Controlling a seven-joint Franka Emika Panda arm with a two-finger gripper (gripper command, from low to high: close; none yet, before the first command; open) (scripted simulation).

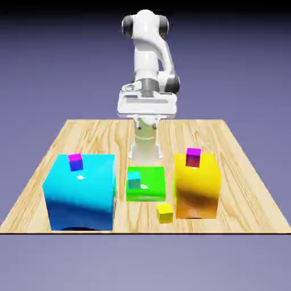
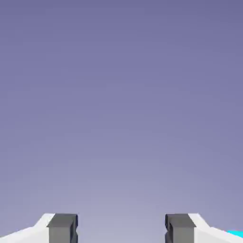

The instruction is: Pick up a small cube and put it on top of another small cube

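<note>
1. Large cyan block (image 1: 79, 191): stands left of the green block (image 1: 145, 184), with a gap between them. A tiny magenta cube (image 1: 75, 162) sits on its top face. Not part of the task; leave undisturbed.
2. Green block, taken as landmark: lowest of the three big blocks. The tiny teal cube (image 1: 134, 181), which is not the target, sits on its top, toward the left edge.
3. Jaws (image 2: 121, 228): in the hand view the two grey fingertips (image 2: 62, 228) stand wide apart with only backdrop between them, so they hold nothing. The hand points away from the counter (image 1: 238, 170), well behind and above the green block.
4. Tiny yellow cube (image 1: 165, 212): lies on the counter just in front of the green block's right corner, close beside the large yellow block (image 1: 197, 186). Not yet lifted.
5. Judgement on the step in hand: tip the hand downward and descend straight over the tiny yellow cube. Set the jaws so that neither finger strikes the two neighbouring blocks. Close centred on it.
6. Large yellow block: right of the green block, carrying a second magenta cube (image 1: 193, 157).
7. Markings: no brand, label or writing visible on any item.
</note>
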